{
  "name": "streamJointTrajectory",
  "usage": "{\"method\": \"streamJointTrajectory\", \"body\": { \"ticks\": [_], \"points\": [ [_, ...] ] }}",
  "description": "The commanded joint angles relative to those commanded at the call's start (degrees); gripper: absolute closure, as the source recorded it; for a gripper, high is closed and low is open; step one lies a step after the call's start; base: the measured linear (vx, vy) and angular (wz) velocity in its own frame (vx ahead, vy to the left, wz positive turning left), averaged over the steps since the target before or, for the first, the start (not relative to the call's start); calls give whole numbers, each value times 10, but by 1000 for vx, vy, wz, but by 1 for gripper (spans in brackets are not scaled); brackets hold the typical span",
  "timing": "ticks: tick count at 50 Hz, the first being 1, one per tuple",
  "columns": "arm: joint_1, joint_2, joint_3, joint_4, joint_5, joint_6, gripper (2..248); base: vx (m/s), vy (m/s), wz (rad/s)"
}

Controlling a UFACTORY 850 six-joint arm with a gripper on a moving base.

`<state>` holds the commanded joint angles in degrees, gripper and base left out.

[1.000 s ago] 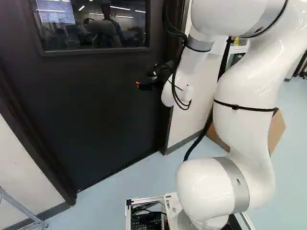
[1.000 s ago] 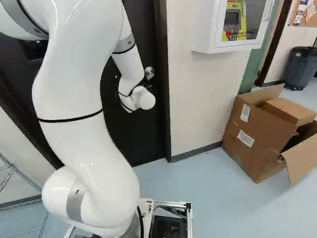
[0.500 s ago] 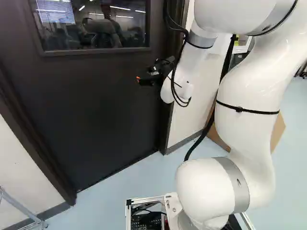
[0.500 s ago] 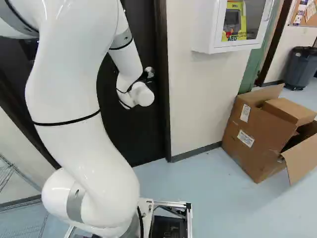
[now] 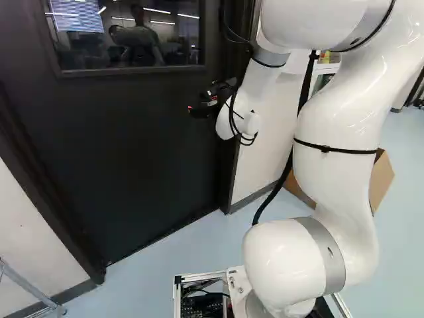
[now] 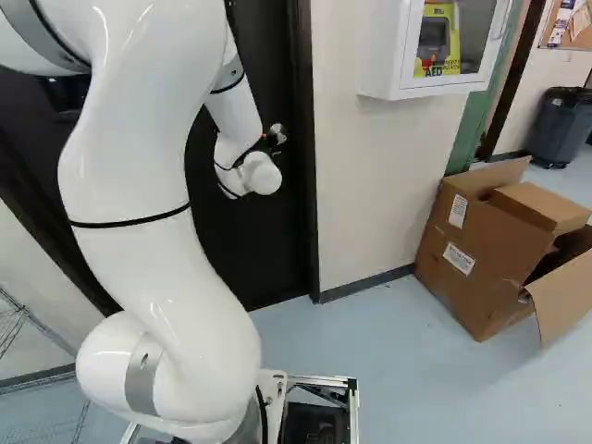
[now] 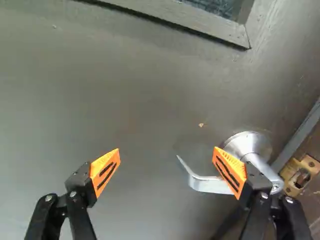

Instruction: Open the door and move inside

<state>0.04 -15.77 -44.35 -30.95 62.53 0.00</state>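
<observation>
Placing the lever vs. the grip: off-centre, frame side

Gripper (image 7: 167, 150) is spread wide, nothing pinched btwn its fingers. Door (image 5: 132, 146) looks shut. Lever handle (image 7: 210, 185) is on the door's face, ahead of the gripper, well off-centre toward the finger nearer the latch plate (image 7: 301, 175). Its round base (image 7: 245, 142) sits just past that finger, outer side; the bar passes behind the finger, & the bent free end pokes into the gap, nearer that finger than the other. Right base view has the handle just beyond the gripper end of the arm, close to the door frame (image 6: 303, 166).

Key relation: bar's long axis runs approx. along the line from fingertip to fingertip, not across it. So closing as is would prob. squeeze lengthwise or miss, w/o a decent hold. Finger touching bar? Can't tell, b/c the finger hides that stretch.

Next, IMO: use the finger by the bar, set it on the bar's window (image 5: 126, 40) side, press floorward near the free end, then work the door; swing dir. unclear. Risk: finger slips off the tip or jams on the round base.
</observation>
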Motion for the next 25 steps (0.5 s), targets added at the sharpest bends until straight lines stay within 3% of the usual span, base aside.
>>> {"method": "streamJointTrajectory", "body": {
  "ticks": [25],
  "points": [
    [1,-26,3,1,-1,0,3,0,0,0]
  ]
}}
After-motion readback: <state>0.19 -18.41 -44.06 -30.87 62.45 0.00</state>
